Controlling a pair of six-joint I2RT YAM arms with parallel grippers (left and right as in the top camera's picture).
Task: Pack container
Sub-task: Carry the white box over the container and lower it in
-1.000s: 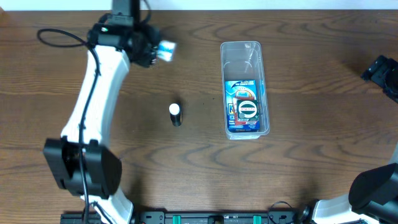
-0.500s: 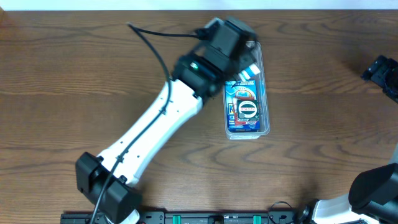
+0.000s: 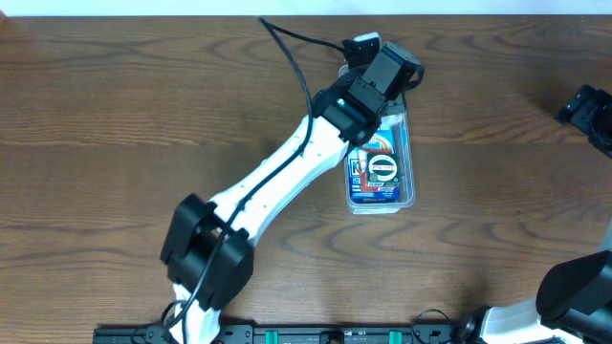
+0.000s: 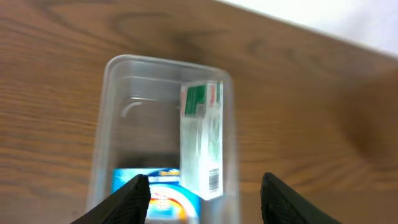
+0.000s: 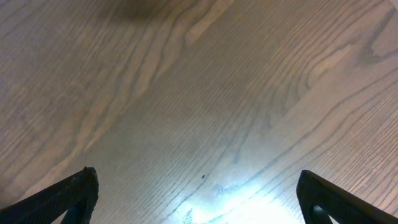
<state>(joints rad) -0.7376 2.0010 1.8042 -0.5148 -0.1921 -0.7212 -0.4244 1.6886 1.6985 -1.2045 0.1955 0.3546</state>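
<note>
- L gripper (image 4: pixel 205 198): jaws partly open, nothing held; hangs over far end of clear plastic rectangular tub (image 4: pixel 163 61).
- Directly below the fingers: white-green cardboard box (image 4: pixel 202 137) lies in the tub along the wall on the R-finger side. Blue printed packet (image 4: pixel 146 183) lies flat at the near end.
- White L arm (image 3: pixel 277 182) crosses the wood table (image 5: pixel 186 93) diagonally.
- R gripper (image 5: pixel 199 193): wide apart, empty, bare wood beneath, well off from the tub.
- vs 1 s ago: L gripper was off to the tub's left, clamping a small blue-white item, and the tub's far half was bare.
- Barcode on box; text too blurred to read.
</note>
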